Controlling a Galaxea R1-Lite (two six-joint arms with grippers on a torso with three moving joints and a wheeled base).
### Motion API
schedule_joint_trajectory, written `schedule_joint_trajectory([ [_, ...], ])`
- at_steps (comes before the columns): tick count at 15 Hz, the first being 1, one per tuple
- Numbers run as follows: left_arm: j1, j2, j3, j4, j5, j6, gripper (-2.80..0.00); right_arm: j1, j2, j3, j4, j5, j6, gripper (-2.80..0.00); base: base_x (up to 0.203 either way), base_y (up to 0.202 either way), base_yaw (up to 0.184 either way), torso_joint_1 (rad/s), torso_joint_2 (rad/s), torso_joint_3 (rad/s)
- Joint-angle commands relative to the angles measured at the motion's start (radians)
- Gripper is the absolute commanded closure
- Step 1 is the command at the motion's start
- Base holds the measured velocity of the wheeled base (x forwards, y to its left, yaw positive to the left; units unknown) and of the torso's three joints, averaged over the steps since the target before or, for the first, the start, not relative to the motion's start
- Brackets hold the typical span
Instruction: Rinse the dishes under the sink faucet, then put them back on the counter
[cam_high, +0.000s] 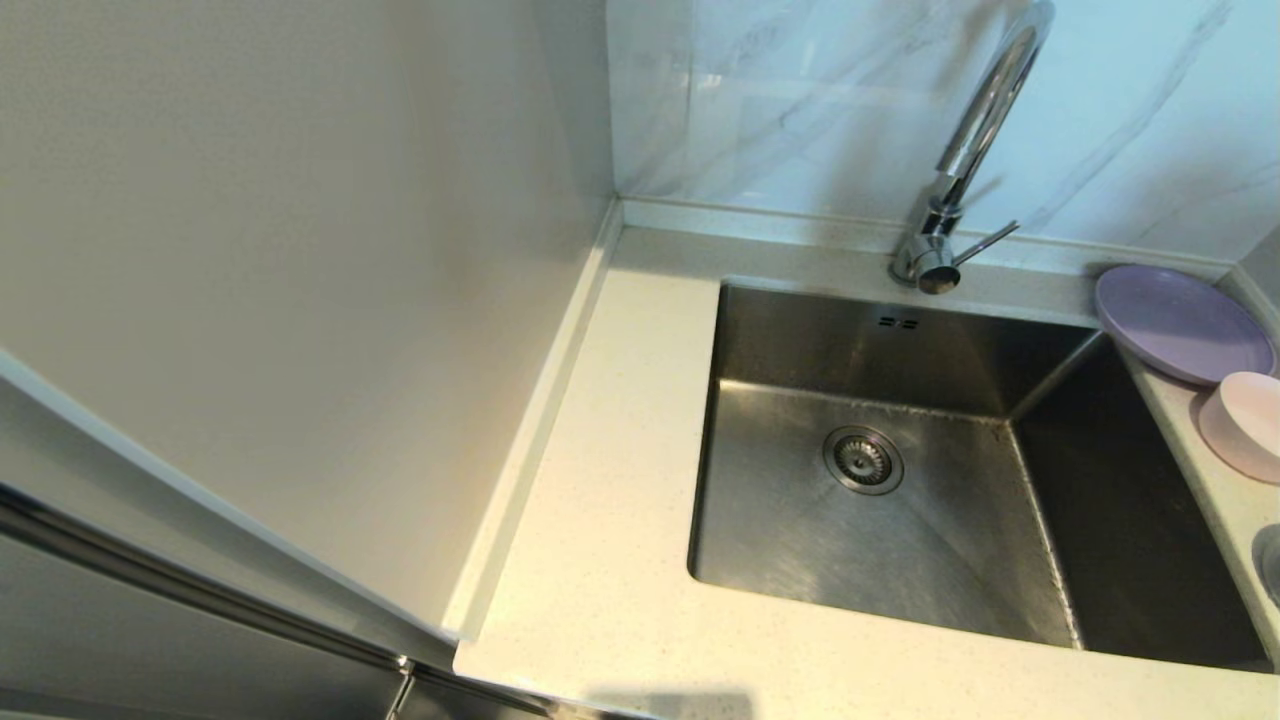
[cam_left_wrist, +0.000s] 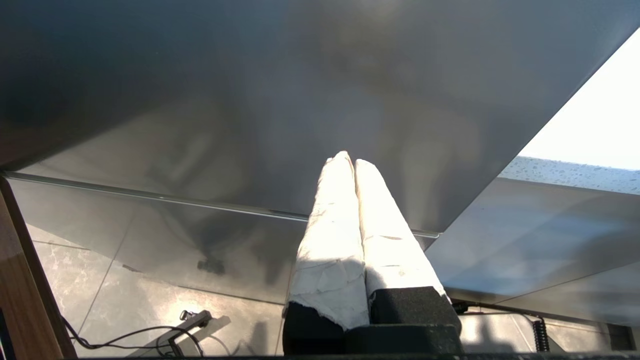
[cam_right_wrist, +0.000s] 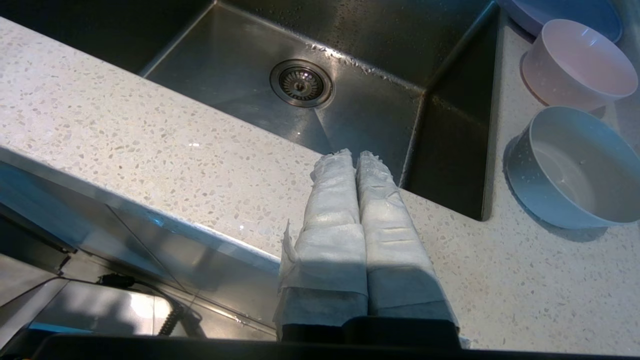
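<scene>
Head view first: the lavender plate (cam_high: 1183, 322) lies flat on the counter (cam_high: 600, 560) at the basin's back right corner, face up, its edge just over the basin (cam_high: 870, 470) rim, and the pink bowl (cam_high: 1245, 424) sits just beside it toward the front, touching or nearly so. The faucet (cam_high: 960, 170) stands behind the basin, its gooseneck rising up and away to the right out of shot, its thin lever (cam_high: 988, 243) pointing right. No arms up here at all. Over to the right wrist camera: the right gripper (cam_right_wrist: 356, 154) hovers above the counter's front strip near the basin's corner, its white-wrapped fingers (cam_right_wrist: 330, 210) pressed together, holding nothing, long axis aimed across the basin toward the drain (cam_right_wrist: 301, 83). This view adds a grey bowl (cam_right_wrist: 575, 170), open side up, next to the pink bowl, which the head view barely catches at its edge. Left wrist camera: the left gripper (cam_left_wrist: 350, 157) is held above counter height by a dark glossy cabinet front (cam_left_wrist: 250, 100), fingers (cam_left_wrist: 332, 230) together, empty, with floor tiles (cam_left_wrist: 125, 280) and a cable (cam_left_wrist: 125, 335) beneath.
</scene>
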Motion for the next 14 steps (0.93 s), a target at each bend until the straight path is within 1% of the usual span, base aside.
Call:
schedule_joint_trajectory([
  [1, 0.000, 0.000, 0.000, 0.000, 0.000, 0.000, 0.00, 0.000, 0.002, 0.011, -0.001, 0.000, -0.001, 0.00, 0.000, 0.000, 0.000, 0.000, 0.00, 0.000],
  [14, 0.000, 0.000, 0.000, 0.000, 0.001, 0.000, 0.00, 0.000, 0.004, 0.009, -0.001, 0.000, -0.002, 0.00, 0.000, 0.000, 0.000, 0.000, 0.00, 0.000],
])
